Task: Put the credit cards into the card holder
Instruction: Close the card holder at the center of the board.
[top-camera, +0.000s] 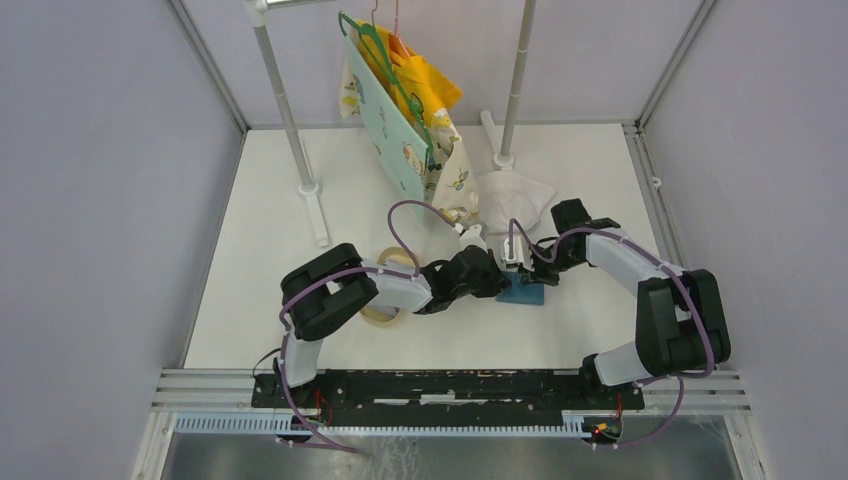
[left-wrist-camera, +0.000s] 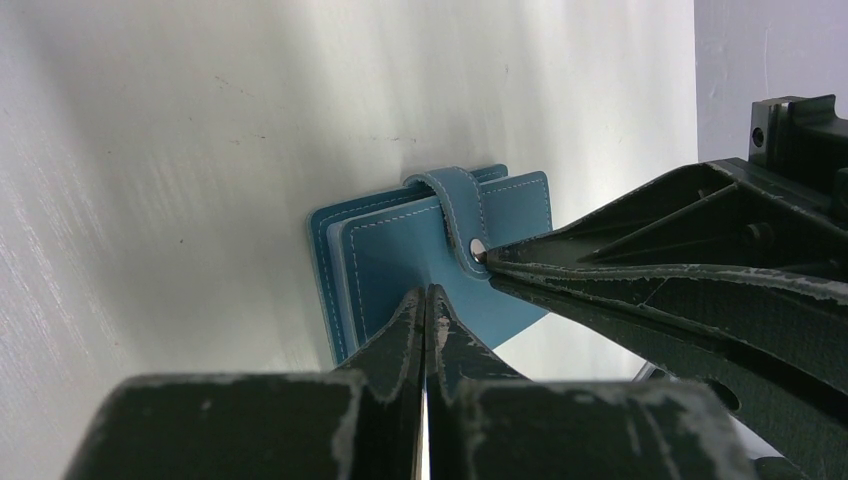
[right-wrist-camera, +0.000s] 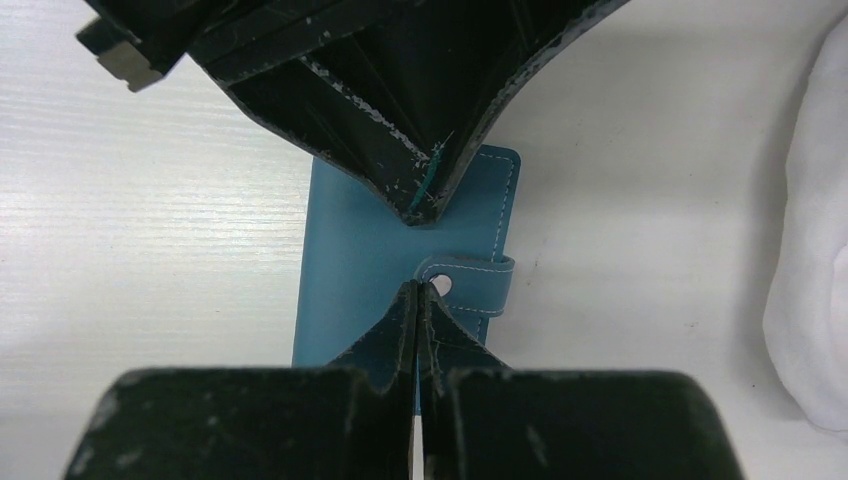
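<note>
Top external view: the blue card holder (top-camera: 528, 296) lies flat on the white desk (top-camera: 260, 250), near its middle. Both arms reach inward over it. The left claw (top-camera: 497, 280) comes from the left and the right claw (top-camera: 520, 268) from the right, their tips close together at the holder's left part. A tan tray (top-camera: 385, 305) sits partly under the left arm. A white cloth (top-camera: 515, 195) lies further back, beside clothes (top-camera: 400, 110) hanging on a rack (top-camera: 285, 100).

Left wrist view: the left claw (left-wrist-camera: 427, 300) is closed, its tips pressed together on the card holder's (left-wrist-camera: 390, 250) front cover. I cannot tell whether it pinches the cover. The right claw (left-wrist-camera: 487, 258), also closed, points at the snap (left-wrist-camera: 478, 247) on the strap (left-wrist-camera: 462, 205).

Right wrist view: the right claw (right-wrist-camera: 420, 292) is closed, with its tips at the snap (right-wrist-camera: 441, 285). The left claw (right-wrist-camera: 425, 205) touches the card holder (right-wrist-camera: 350, 260) just beyond. The holder's strap (right-wrist-camera: 480, 285) is buttoned. The white cloth (right-wrist-camera: 815, 250) lies at the right.
</note>
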